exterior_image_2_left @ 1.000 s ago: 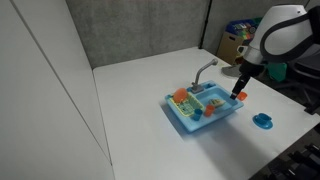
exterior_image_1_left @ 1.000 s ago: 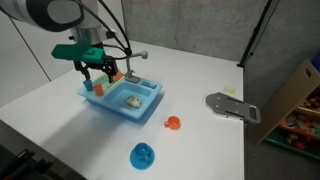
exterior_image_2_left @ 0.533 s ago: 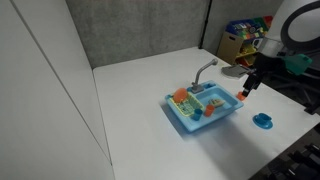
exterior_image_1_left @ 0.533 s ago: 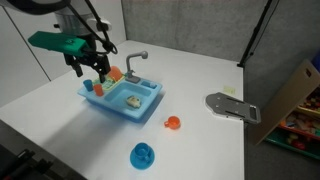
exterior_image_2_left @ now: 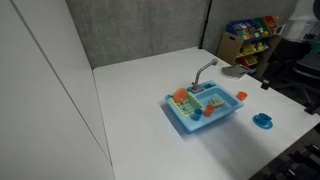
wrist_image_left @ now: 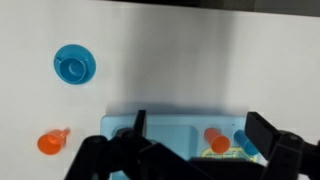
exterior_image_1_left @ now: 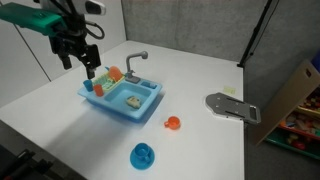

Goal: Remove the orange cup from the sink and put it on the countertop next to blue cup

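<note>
Gripper (exterior_image_1_left: 78, 58) raised, jaws parted and empty, above the bare worktop in front of the sink; orange cup (wrist_image_left: 215, 140) sits off to the side, at the sink's edge.

**Blue sink mid-worktop, two cups out to its right**

A white worktop (exterior_image_2_left: 130, 110) fills the frame, backed by a grey wall. A blue toy sink (exterior_image_2_left: 205, 108) sits right of centre, turned at an angle, with a grey faucet (exterior_image_2_left: 204, 71) rising at its far edge. Small orange items lie in its left compartment, too small to tell apart. On the worktop just right of the sink lies an orange cup (exterior_image_2_left: 241, 97). Nearer and further right, close to the worktop's edge, sits a blue cup (exterior_image_2_left: 263, 121), well apart from the orange one. Part of the robot arm (exterior_image_2_left: 300, 30) shows at the upper right corner; its claw cannot be made out. Shelves of colourful items stand beyond.
</note>
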Robot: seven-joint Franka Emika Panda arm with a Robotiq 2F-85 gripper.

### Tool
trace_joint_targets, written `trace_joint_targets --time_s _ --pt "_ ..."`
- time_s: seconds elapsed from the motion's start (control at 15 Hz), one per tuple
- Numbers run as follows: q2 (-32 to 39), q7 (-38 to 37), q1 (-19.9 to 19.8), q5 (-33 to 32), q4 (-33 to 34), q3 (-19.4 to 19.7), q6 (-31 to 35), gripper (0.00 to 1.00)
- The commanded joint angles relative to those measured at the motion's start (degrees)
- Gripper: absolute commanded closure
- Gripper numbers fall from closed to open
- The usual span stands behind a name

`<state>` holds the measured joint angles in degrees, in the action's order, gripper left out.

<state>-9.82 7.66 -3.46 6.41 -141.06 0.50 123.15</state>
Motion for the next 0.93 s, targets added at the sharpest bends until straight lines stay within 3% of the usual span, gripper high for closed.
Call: trace_joint_targets --time_s 0.0,0.87 --pt "-6.5 -3.2 -0.1 -1.1 -1.6 1.5 -3.4 0.0" --pt "-19.5 -7.6 -3.0 -8.3 1.5 2.9 -15.2 0.0"
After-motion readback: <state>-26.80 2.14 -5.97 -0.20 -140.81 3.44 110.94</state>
